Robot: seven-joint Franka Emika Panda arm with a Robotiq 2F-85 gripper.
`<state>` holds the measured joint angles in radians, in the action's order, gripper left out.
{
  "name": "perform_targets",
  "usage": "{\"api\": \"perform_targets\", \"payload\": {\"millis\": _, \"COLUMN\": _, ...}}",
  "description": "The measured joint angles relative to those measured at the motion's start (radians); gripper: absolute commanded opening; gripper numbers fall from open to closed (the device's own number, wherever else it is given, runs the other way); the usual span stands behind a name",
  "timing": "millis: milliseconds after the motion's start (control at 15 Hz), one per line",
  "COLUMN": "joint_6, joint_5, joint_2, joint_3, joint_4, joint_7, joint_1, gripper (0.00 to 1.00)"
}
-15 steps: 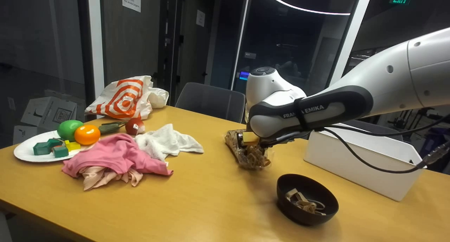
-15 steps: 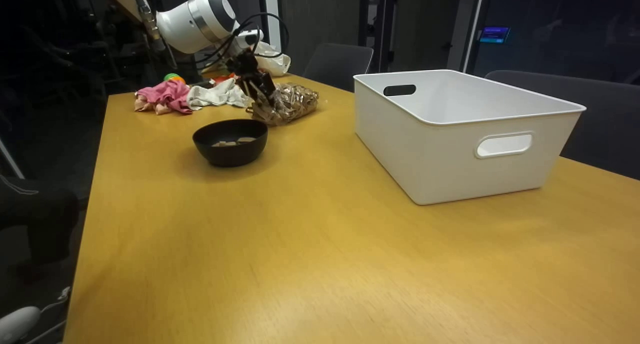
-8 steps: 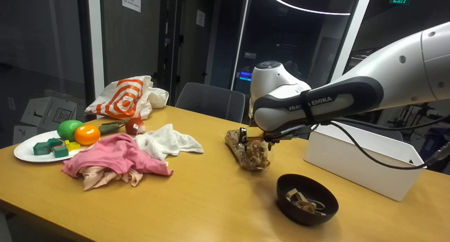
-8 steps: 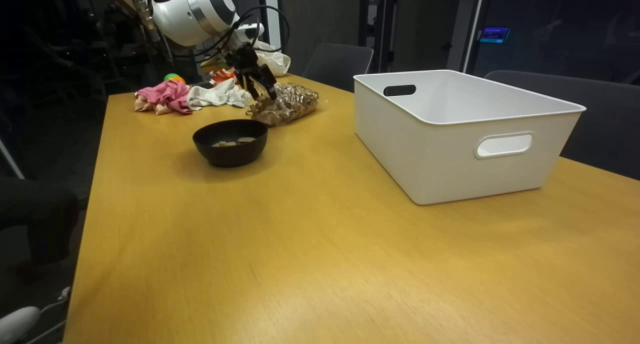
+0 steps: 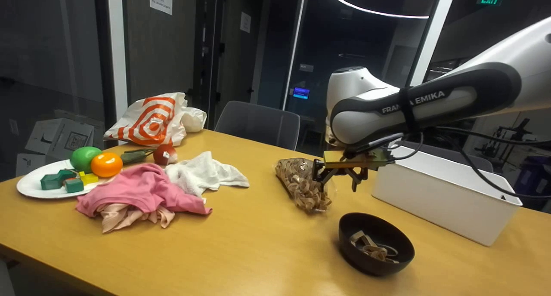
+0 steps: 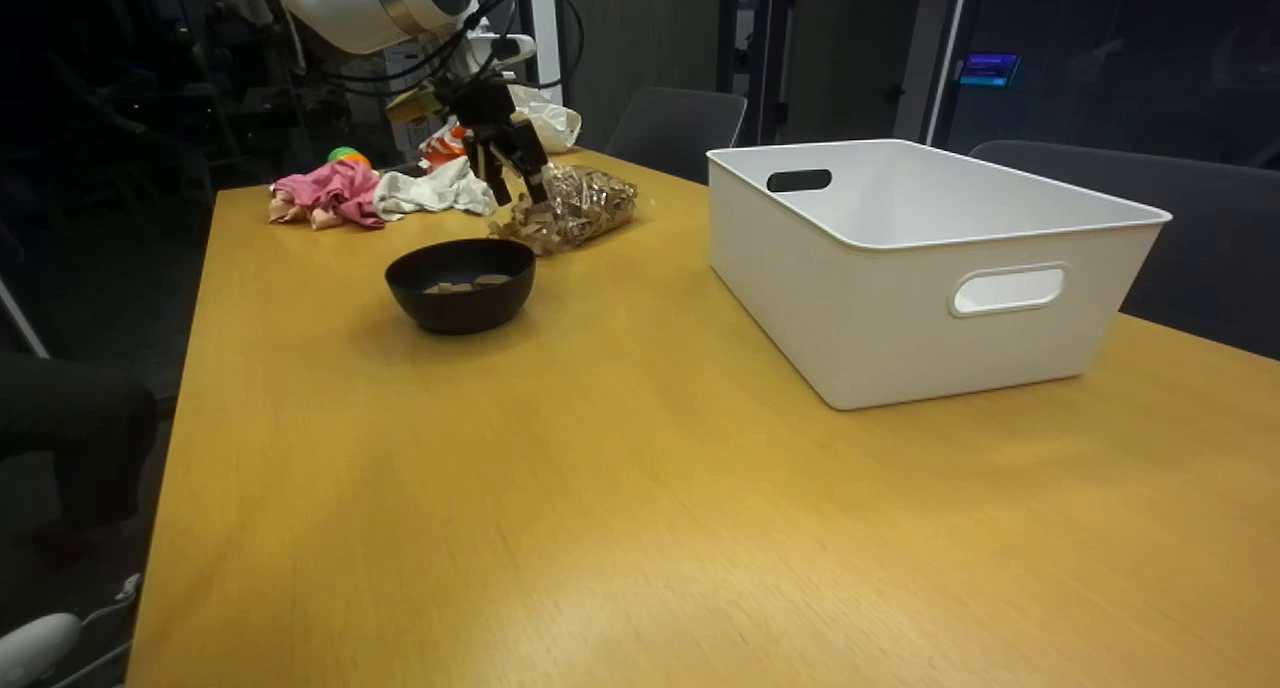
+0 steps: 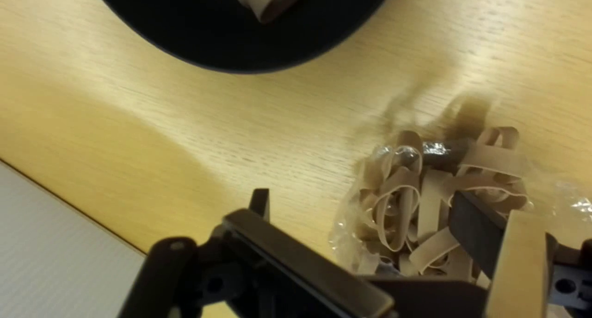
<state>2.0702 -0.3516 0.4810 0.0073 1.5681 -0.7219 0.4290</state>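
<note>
A clear plastic bag of tan rubber bands [image 5: 301, 184] lies on the table, its near end loose with bands showing [image 7: 393, 202]. My gripper [image 5: 338, 187] hovers beside and a little above that end, jaws wide apart. Nothing is held between its fingers. In the wrist view one finger [image 7: 478, 230] overlaps the bands while the opposite one is over bare wood; whether it touches the bag I cannot tell. A black bowl [image 5: 351, 255] with a few tan bands [image 5: 372, 248] inside stands close by, also seen in an exterior view [image 6: 460, 313].
Behind the bowl stands a white bin [image 5: 439, 205] with handle slots. Across the table are pink cloth [image 5: 146, 188], a white towel [image 5: 211, 173], a paper plate [image 5: 30, 188] with green and orange toy fruit and blocks, and a red-and-white shopping bag [image 5: 155, 119].
My gripper has opened wider, lifted off the bag's loose end and shifted toward the bowl and bin side. The bag, now more exposed, stays on the table. The bowl has not moved.
</note>
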Motion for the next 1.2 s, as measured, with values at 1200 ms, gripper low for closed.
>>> {"api": "perform_targets", "payload": {"millis": 1200, "joint_6": -0.027, "joint_5": 0.315, "joint_2": -0.182, "joint_3": 0.070, "joint_4": 0.387, "joint_7": 0.023, "joint_1": -0.168, "gripper": 1.00}}
